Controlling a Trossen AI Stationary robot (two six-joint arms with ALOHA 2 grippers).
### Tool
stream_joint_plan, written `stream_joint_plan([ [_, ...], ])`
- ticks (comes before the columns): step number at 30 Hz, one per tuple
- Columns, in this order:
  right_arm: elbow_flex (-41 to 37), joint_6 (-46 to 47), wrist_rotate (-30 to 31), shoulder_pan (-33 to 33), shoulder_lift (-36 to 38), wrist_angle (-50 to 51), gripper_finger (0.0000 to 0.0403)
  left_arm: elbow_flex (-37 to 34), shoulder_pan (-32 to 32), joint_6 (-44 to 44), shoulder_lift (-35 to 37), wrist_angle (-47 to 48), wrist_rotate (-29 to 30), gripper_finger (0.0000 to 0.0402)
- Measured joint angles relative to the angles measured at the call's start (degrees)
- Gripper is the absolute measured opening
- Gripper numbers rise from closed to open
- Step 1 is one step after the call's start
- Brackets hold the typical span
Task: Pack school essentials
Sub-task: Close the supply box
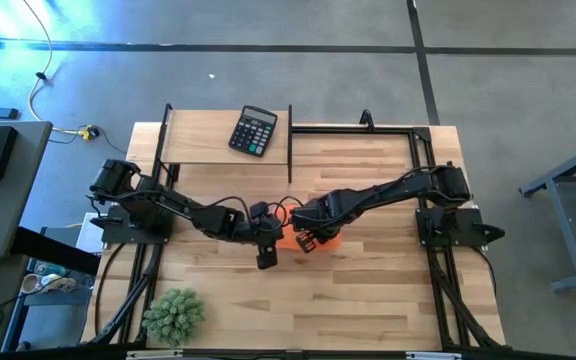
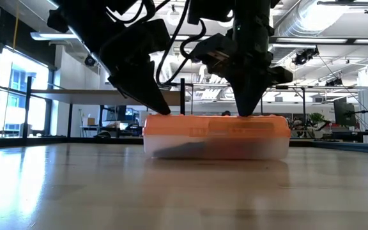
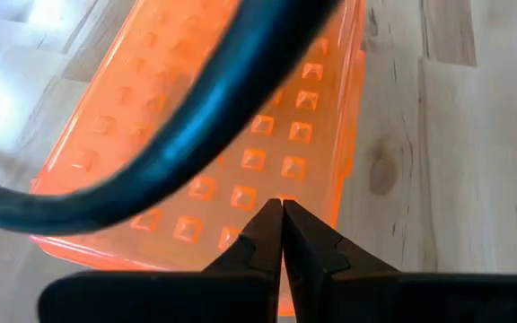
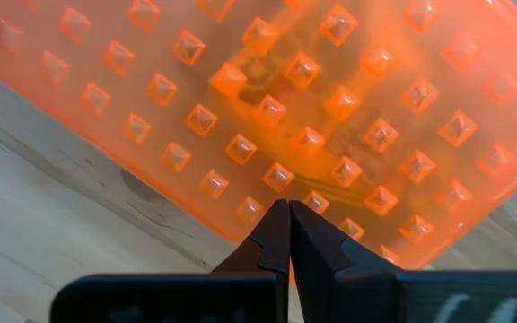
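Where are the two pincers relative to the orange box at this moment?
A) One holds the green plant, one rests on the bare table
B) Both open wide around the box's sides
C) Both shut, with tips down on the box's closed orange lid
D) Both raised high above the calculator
C: in the low view the left pincer and the right pincer come down onto the studded lid of the orange box, and both wrist views show fingers pressed together.
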State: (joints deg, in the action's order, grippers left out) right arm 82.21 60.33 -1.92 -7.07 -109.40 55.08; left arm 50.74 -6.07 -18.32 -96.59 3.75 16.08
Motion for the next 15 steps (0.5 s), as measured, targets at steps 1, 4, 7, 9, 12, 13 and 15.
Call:
stream_joint_plan([
  [1,0.00,-0.13,0.03,0.00,-0.07,0.00,0.0000,0.00,-0.06,-0.40,-0.08,0.00,-0.02,0.0003],
  [4,-0.07,0.24,0.24,-0.02,0.05,-0.10,0.0000,0.02,-0.06,-1.01,-0.32,-0.03,-0.51,0.0003],
  [7,-0.16,0.25,0.43,0.05,0.45,-0.05,0.0000,0.00,-0.06,-1.32,-0.14,-0.14,-1.09,0.0003],
  [9,-0.24,0.27,0.74,0.04,0.76,0.01,0.0000,-0.04,-0.05,-2.36,0.27,-0.09,-1.41,0.0003],
  [12,-0.26,0.25,0.39,0.04,0.78,-0.01,0.0000,-0.11,-0.06,-2.74,0.73,-0.11,-2.37,0.0003],
  [13,-0.26,0.25,0.21,0.04,0.78,-0.10,0.0000,-0.13,-0.14,-2.76,0.80,-0.06,-2.49,0.0003],
  [15,-0.26,0.45,0.41,-0.11,0.78,-0.10,0.0000,-0.12,-0.31,-2.91,0.80,-0.03,-2.35,0.0003],
])
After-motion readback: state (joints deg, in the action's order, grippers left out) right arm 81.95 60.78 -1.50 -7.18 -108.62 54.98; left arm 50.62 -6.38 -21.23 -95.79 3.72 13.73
